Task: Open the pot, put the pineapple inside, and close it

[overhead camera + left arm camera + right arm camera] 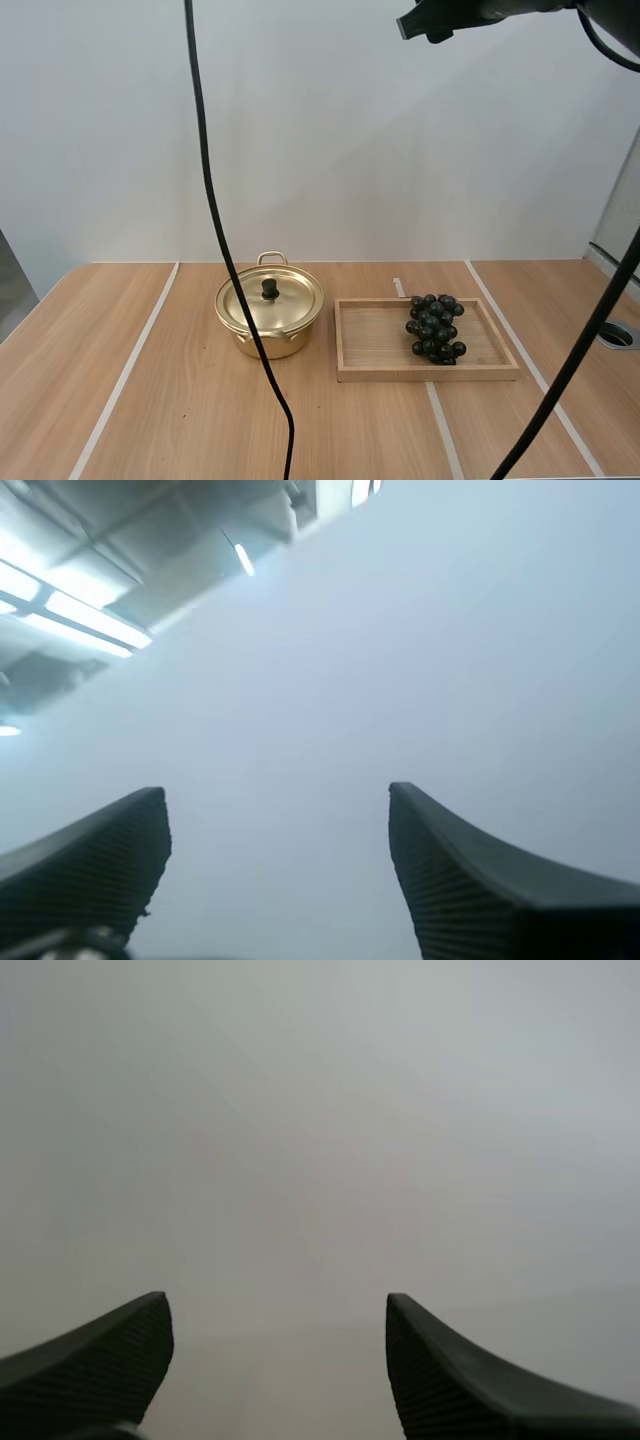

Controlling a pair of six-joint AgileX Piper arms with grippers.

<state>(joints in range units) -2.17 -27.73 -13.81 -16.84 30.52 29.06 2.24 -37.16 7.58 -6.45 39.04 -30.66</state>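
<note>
A gold pot [270,317] with two handles stands on the wooden table, its lid [270,300] with a black knob resting on it. To its right a bunch of dark grapes [435,328] lies in a wooden tray [375,345]. My right gripper [405,27] is raised high above the table, far from the pot and tray. In the right wrist view its fingers [100,1360] stand apart, facing a blank wall. In the left wrist view my left gripper [275,870] is open too, its fingers [95,865] apart and pointed upward with nothing between them.
Pale tape lines [125,375] run across the tabletop. A round hole [617,334] sits in the table at the far right. Bare wood lies to the left of the pot and in front of the tray.
</note>
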